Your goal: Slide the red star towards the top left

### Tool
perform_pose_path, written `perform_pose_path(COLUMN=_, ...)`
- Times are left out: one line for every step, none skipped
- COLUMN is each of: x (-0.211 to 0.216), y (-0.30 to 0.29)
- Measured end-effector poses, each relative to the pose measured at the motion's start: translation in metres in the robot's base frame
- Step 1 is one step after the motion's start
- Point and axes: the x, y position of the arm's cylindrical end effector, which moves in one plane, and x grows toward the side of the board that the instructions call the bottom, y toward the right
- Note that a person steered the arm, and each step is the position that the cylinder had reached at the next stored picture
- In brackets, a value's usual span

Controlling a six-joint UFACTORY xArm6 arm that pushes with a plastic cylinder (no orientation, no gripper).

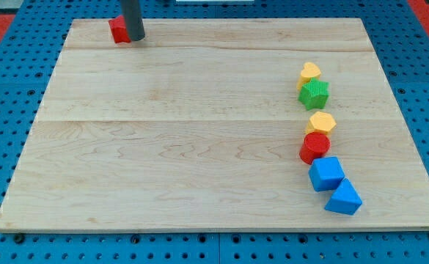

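Note:
A red block (118, 29), the red star by the task, lies at the top left corner of the wooden board (199, 132); the rod hides its right side, so its shape is hard to make out. My tip (134, 38) stands right against the block's right side, touching it or nearly so. The dark rod rises out of the view's top.
A column of blocks runs down the view's right: a yellow heart (310, 72), a green star (315, 93), a yellow hexagon (321, 122), a red cylinder (314, 147), a blue cube (325, 174) and a blue triangular block (344, 198). A blue pegboard surrounds the board.

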Motion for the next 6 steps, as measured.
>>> perform_pose_path(x=0.000, y=0.045)
perform_pose_path(x=-0.002, y=0.122)
perform_pose_path(x=-0.003, y=0.209)
perform_pose_path(x=-0.003, y=0.281)
perform_pose_path(x=0.000, y=0.350)
perform_pose_path(x=0.011, y=0.441)
